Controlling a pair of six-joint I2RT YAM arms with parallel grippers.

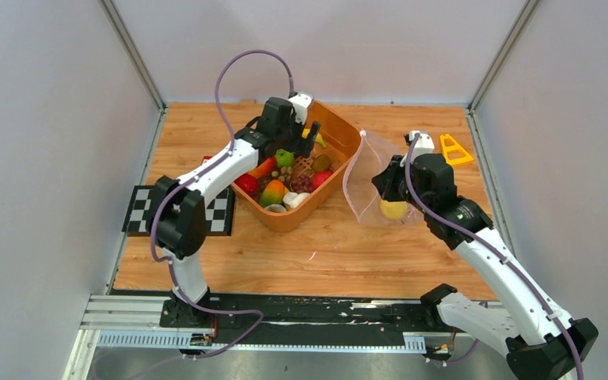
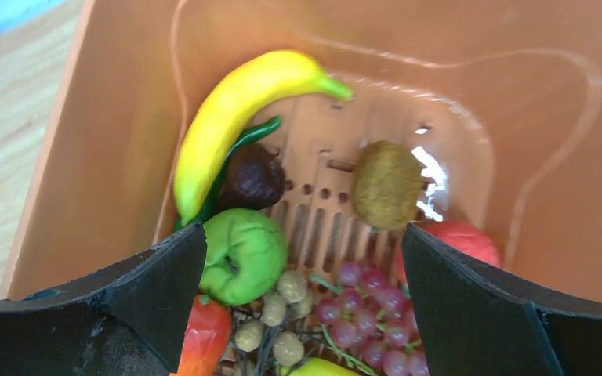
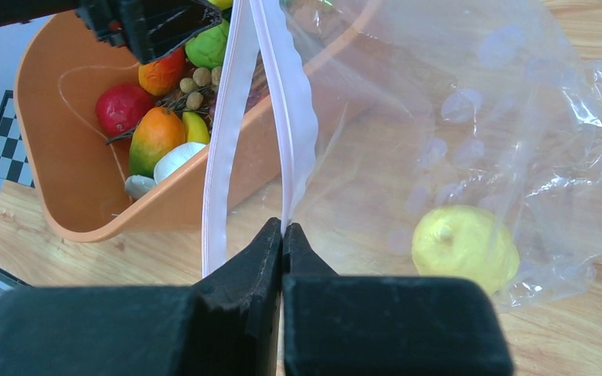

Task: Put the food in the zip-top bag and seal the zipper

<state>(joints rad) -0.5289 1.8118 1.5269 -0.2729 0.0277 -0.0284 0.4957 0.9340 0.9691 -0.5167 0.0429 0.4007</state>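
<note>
The clear zip-top bag [image 1: 368,178] lies right of the orange basket [image 1: 340,142] with its mouth open; a yellow lemon [image 3: 464,247] sits inside it. My right gripper [image 3: 283,229] is shut on one zipper strip [image 3: 294,117] of the bag's mouth, holding it up; the other strip [image 3: 221,157] hangs free. My left gripper [image 2: 302,301] is open over the basket, above the green apple [image 2: 243,254], nuts [image 2: 282,317] and grapes [image 2: 372,309]. A banana [image 2: 231,117], kiwi [image 2: 386,184] and a red fruit [image 2: 461,239] lie in the basket too.
A checkerboard card [image 1: 138,210] lies left of the basket. A yellow triangular piece [image 1: 453,149] lies at the back right. Grey walls enclose the table on three sides. A mango [image 3: 155,137] and white mushroom [image 3: 176,160] lie at the basket's near end.
</note>
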